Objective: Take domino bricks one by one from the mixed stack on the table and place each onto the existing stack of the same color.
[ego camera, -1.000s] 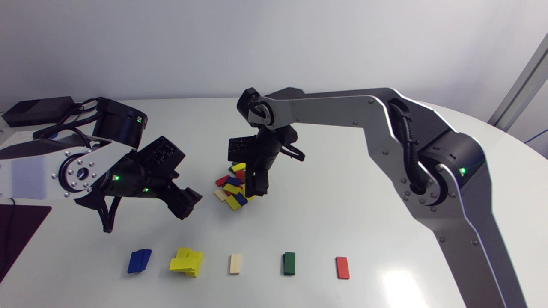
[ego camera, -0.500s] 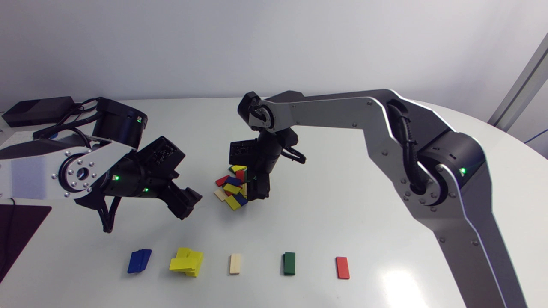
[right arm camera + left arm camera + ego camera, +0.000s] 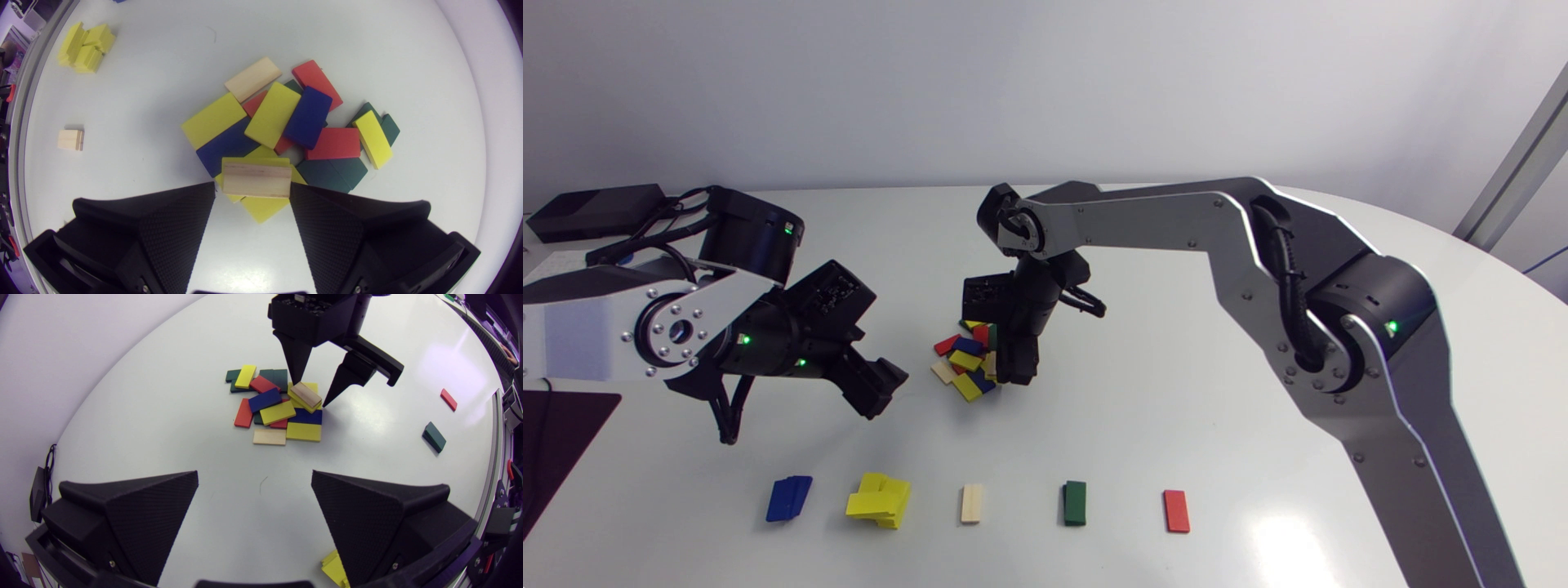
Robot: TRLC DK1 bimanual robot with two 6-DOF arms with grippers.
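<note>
The mixed pile (image 3: 966, 361) of red, yellow, blue, green and beige bricks lies mid-table. A beige brick (image 3: 256, 179) tops it, resting on yellow ones. My right gripper (image 3: 252, 184) is down at the pile's right side, fingers either side of that beige brick: one touches an end, a thin gap shows at the other, so it is open. Along the front stand the sorted stacks: blue (image 3: 789, 498), yellow (image 3: 880, 500), beige (image 3: 971, 503), green (image 3: 1075, 502), red (image 3: 1176, 511). My left gripper (image 3: 882, 388) hovers left of the pile, open and empty (image 3: 254, 475).
A black box (image 3: 595, 211) sits at the back left corner and a dark mat (image 3: 556, 441) at the left edge. The yellow stack is untidy, with bricks askew. Bare tabletop (image 3: 1143, 408) lies between the pile and the front row.
My right gripper has sunk lower onto the pile and its fingers have narrowed around the beige brick. The left arm and the sorted stacks have not moved.
</note>
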